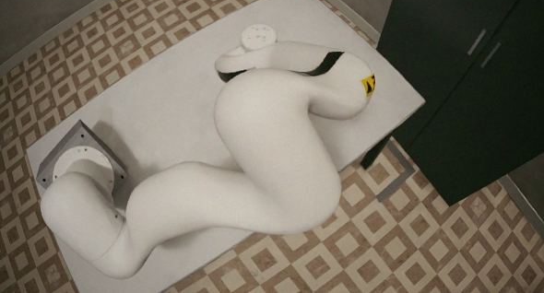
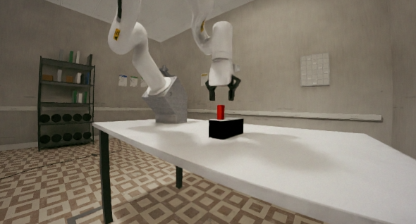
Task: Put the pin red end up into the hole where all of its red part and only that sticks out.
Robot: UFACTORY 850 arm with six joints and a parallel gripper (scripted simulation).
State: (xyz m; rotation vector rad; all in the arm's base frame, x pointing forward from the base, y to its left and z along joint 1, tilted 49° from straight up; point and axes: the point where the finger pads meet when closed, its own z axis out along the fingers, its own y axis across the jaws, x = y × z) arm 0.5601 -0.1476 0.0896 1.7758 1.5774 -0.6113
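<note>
In the exterior view a black block (image 2: 225, 128) sits on the white table (image 2: 282, 156). The pin (image 2: 221, 112) stands upright in the block near its left end; only its red part shows above the top face. My gripper (image 2: 222, 97) hangs open and empty just above the pin's top, fingers pointing down, not touching it. In the top view the arm covers the block, the pin and the gripper; only the wrist's round end (image 1: 258, 36) shows.
The arm's grey base (image 2: 168, 103) (image 1: 55, 150) stands at the table's far end. A dark cabinet (image 1: 475, 79) is beside the table. A shelf rack (image 2: 65, 103) stands by the left wall.
</note>
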